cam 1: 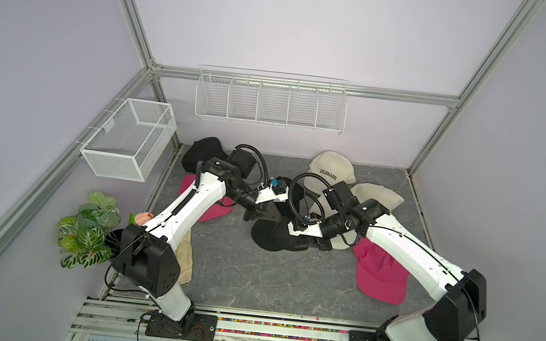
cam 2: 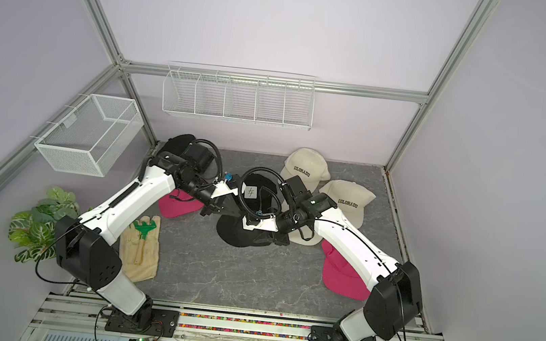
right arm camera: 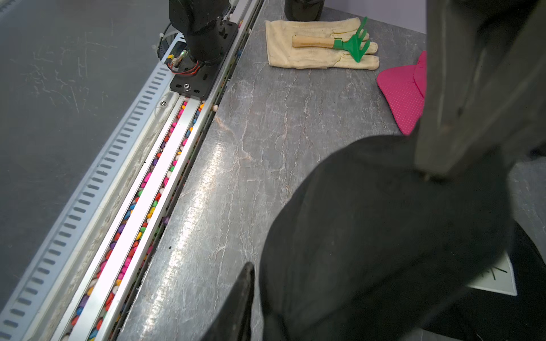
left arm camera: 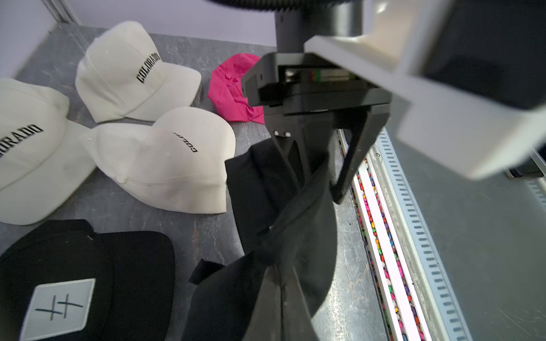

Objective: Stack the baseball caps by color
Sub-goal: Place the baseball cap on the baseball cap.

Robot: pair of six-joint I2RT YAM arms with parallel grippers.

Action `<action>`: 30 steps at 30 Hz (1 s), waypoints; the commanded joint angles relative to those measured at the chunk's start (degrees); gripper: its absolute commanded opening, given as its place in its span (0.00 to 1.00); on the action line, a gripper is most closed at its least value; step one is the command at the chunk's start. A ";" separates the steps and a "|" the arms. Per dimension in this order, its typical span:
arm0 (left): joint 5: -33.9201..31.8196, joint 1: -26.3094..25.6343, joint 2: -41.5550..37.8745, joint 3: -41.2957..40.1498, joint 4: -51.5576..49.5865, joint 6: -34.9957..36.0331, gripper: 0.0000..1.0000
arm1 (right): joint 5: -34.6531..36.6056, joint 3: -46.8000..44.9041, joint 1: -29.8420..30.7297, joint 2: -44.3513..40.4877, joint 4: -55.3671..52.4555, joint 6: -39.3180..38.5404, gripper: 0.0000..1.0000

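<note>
Left end effector (left arm camera: pixel 274 298) clamped on plain black cap (left arm camera: pixel 298 230), frame centre. Right end effector (left arm camera: pixel 322 189) apart beside it. Cream caps (left arm camera: pixel 124 68) upper left read "COLORADO". Black patch cap (left arm camera: pixel 118 265) lower left, double-cross mark.

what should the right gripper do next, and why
Probably close the right gripper on the black cap: its jaws stand apart around the fabric, while the left gripper is shut on it.
</note>
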 commanded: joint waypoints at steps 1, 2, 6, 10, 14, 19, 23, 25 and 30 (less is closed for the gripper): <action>3.98 1.28 -5.48 -1.96 -2.03 5.89 0.00 | -5.65 0.00 -0.88 -1.95 -3.77 -0.28 0.34; 3.70 1.33 -6.56 -2.88 -1.31 5.35 0.00 | -6.40 -0.69 -1.27 -2.53 -3.31 -0.49 0.36; 5.00 1.37 -10.28 -6.49 0.66 5.93 0.00 | -8.39 -2.63 -3.94 -4.55 -3.00 -1.57 0.40; 7.00 2.12 -13.80 -8.68 3.31 5.98 0.00 | -8.43 -3.57 -5.57 -6.23 -5.00 -4.31 0.41; 7.59 2.32 -15.62 -8.92 3.17 6.38 0.00 | -8.40 -8.10 -6.04 -9.40 -1.48 -5.72 0.41; 9.46 2.31 -16.22 -9.09 3.00 7.33 0.00 | -10.69 -10.96 -6.07 -10.20 2.39 -5.09 0.41; 10.41 2.40 -16.01 -8.37 2.70 7.32 0.00 | -11.55 -10.27 -6.04 -7.77 2.61 -4.89 0.41; 10.54 2.49 -16.03 -8.23 2.21 7.29 0.00 | -12.92 -9.41 -5.94 -6.83 1.52 -5.88 0.40; 10.60 2.87 -17.03 -7.84 1.83 7.07 0.00 | -12.49 -10.46 -5.71 -5.90 3.22 -7.03 0.39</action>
